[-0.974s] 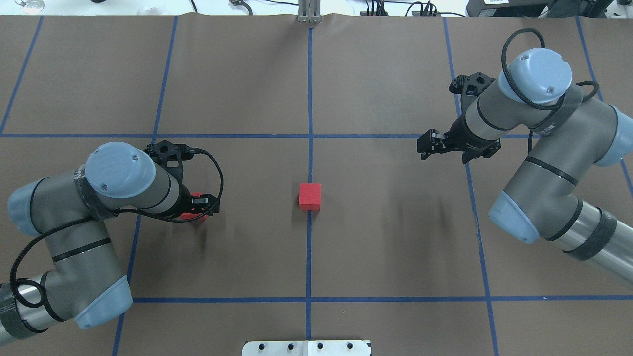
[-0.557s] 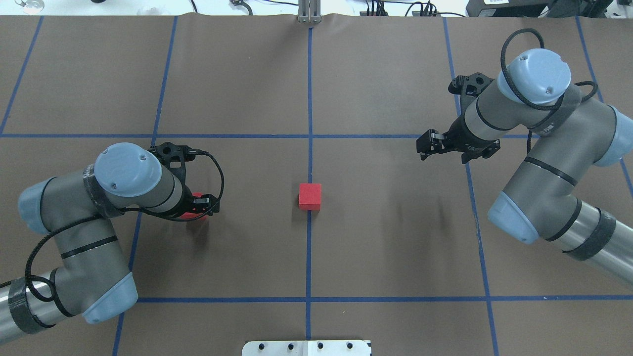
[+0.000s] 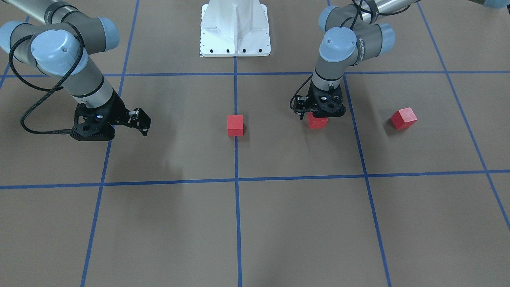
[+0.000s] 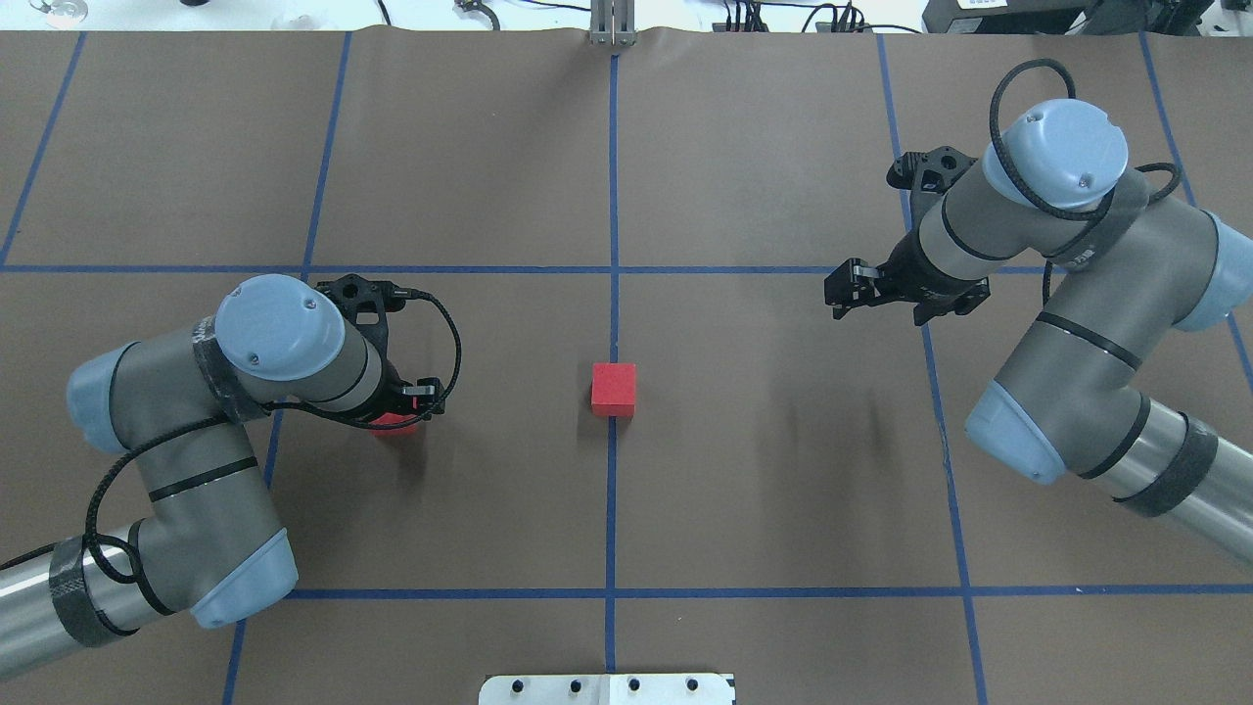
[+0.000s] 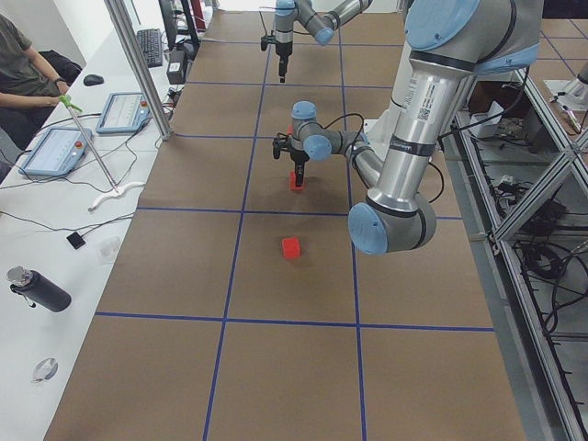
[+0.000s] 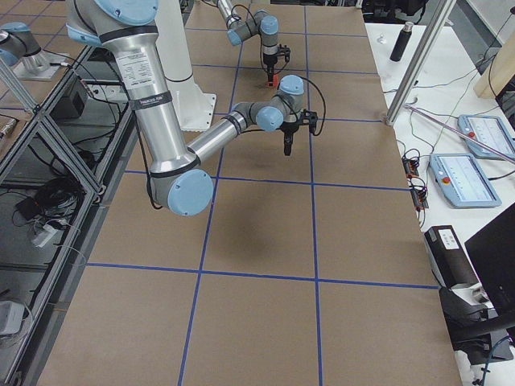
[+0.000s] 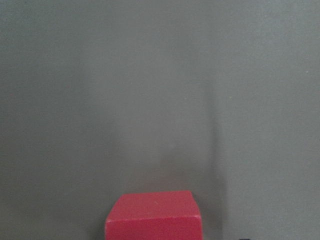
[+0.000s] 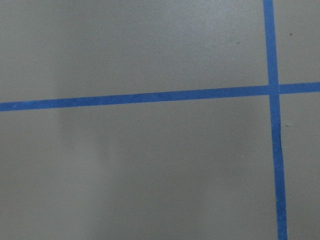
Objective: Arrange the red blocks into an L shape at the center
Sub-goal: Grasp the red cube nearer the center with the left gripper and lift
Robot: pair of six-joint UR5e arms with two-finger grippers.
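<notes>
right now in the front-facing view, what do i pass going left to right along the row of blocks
right gripper, open → middle red block on the blue centre line → left gripper over the red block → lone red block

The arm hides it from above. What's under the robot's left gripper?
A red block. Only its lower part shows. The left gripper covers its top.

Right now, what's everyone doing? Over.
Left fingers closing on red block. Right fingers open, empty. Center block on the blue line; third block farther left. Nothing blocks the way.
</notes>
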